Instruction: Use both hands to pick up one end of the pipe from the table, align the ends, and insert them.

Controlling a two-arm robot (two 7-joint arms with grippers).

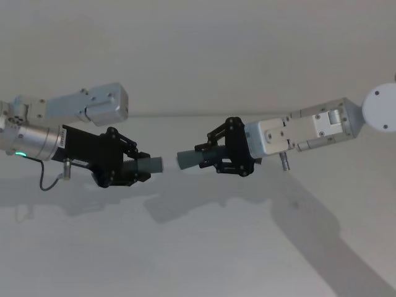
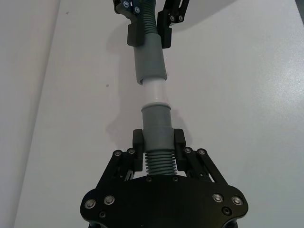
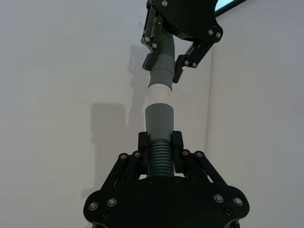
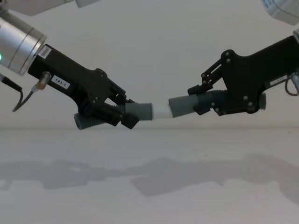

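- Head cam: high up, looks fwd and down on the table; left gripper enters from left edge, right gripper from right.
- Chest cam: lower, side-on across the table; grippers show larger, closer.
- Left wrist cam: sits just behind its own fingers, looks along the held pipe piece toward the other gripper farther off.
- Right wrist cam: same setup, opposite direction.
- Shared by all four: the spot where the two pipe pieces meet, w/ white stub between them.
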